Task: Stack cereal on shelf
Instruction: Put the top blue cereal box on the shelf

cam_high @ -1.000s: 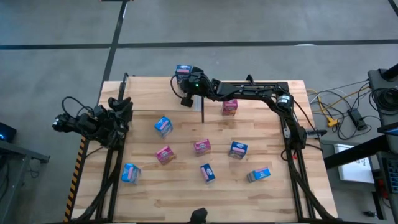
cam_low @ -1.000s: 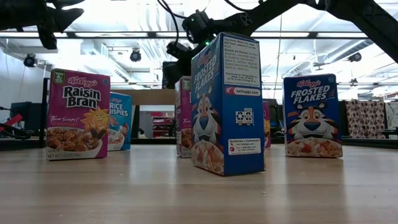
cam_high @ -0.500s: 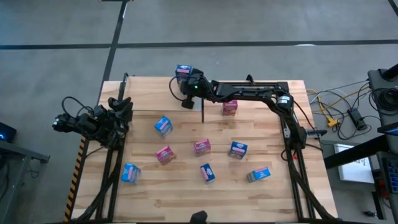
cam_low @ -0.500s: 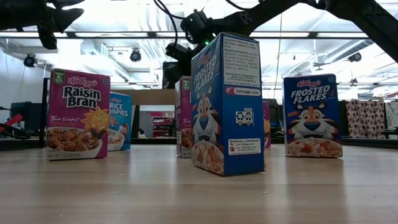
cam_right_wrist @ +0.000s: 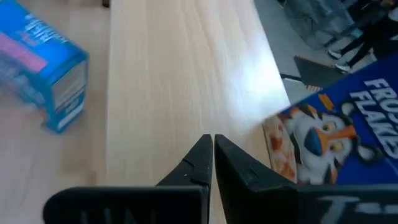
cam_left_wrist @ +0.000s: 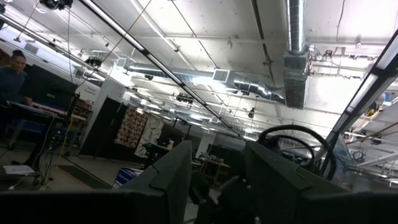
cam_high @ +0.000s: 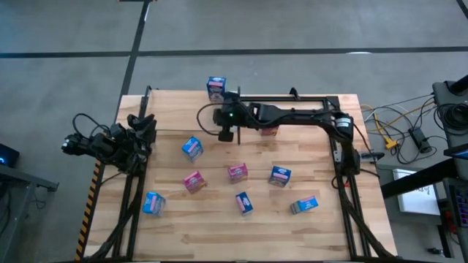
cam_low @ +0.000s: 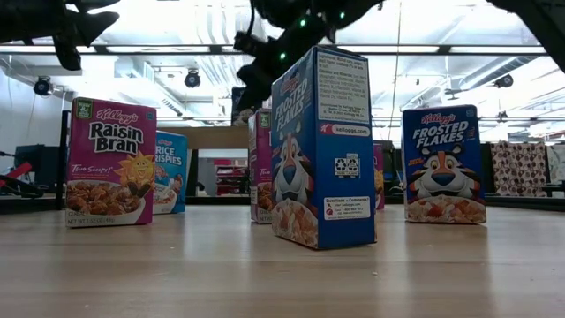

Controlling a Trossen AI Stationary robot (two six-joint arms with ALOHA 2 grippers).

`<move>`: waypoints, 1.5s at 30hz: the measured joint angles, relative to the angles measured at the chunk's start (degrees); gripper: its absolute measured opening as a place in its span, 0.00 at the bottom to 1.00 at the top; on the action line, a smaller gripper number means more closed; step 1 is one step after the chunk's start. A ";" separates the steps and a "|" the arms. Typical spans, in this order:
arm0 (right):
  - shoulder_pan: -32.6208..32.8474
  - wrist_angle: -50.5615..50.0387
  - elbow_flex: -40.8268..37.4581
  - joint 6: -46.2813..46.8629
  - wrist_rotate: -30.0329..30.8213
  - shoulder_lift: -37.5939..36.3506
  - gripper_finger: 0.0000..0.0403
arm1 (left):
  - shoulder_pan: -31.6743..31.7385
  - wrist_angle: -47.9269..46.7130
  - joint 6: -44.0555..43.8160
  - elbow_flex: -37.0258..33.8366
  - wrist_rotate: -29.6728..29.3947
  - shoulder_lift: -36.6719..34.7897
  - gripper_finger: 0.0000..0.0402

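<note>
The left gripper [cam_high: 143,130] is parked off the table's left edge, holding nothing, fingers [cam_left_wrist: 168,177] partly apart and aimed up at the ceiling, so that arm looks like it's just waiting.

The right gripper [cam_high: 226,134] hangs over the shelf [cam_high: 219,109] with its fingers [cam_right_wrist: 205,163] pressed together and empty. A blue Frosted Flakes box [cam_high: 216,88] stands just beyond it on the shelf's far edge, probably already placed. A blue box [cam_high: 192,147] sits near it on its left, the likely next pick.

9 boxes show from above, most still scattered on the table [cam_high: 322,226]. Low view reads Raisin Bran [cam_low: 112,162], Rice Krispies [cam_low: 170,171], Frosted Flakes [cam_low: 321,148] and "kelloggs.com".
</note>
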 joint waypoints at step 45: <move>13.77 13.59 -40.48 4.98 -0.76 -33.77 0.02 | 3.34 -39.57 -6.11 34.13 3.79 46.91 0.31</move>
